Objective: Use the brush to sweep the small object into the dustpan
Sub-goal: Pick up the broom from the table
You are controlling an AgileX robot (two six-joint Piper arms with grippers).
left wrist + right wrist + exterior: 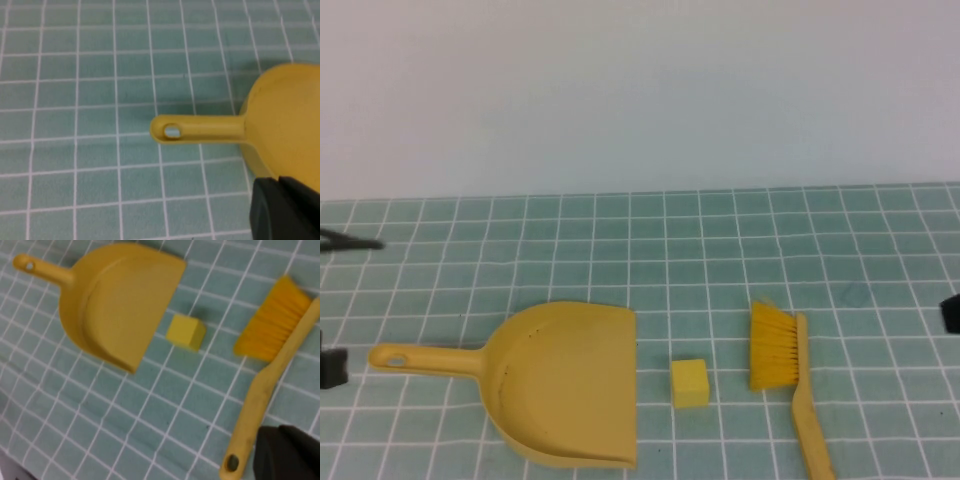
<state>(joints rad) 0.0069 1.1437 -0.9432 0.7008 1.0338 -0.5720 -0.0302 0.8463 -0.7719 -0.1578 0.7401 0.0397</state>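
A yellow dustpan lies flat at the front left, its handle pointing left and its open mouth facing right. A small yellow cube sits just right of the mouth. A yellow brush lies right of the cube, bristles toward the back, handle toward the front. My left gripper is at the left edge, near the handle's end. My right gripper is at the right edge, apart from the brush. In the right wrist view its dark body shows beside the brush handle's end.
The table is covered in a teal cloth with a white grid, and a plain pale wall stands behind it. A thin dark part pokes in at the far left. Bare cloth lies behind the dustpan and the brush.
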